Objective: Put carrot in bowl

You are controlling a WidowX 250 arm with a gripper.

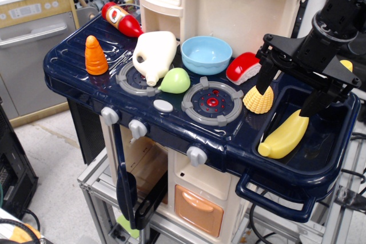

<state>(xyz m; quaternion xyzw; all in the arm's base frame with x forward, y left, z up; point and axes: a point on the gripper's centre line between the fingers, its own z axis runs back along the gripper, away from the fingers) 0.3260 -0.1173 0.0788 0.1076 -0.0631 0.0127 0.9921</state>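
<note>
Observation.image: jug (154,55), pear (175,80) between carrot (95,56) and bowl (206,54).

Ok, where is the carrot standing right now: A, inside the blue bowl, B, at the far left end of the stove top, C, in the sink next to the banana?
B: the carrot stands upright at the stove top's left end, apart from the bowl.

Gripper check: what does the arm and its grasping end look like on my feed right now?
The gripper is all matte black: a blocky angular body spreading into a wide crossbar, with two long, flat jaws hanging from it. The arm above is black too, chunky and jointed, with a dark cable looping at the frame's top edge. No markings are legible.
</note>
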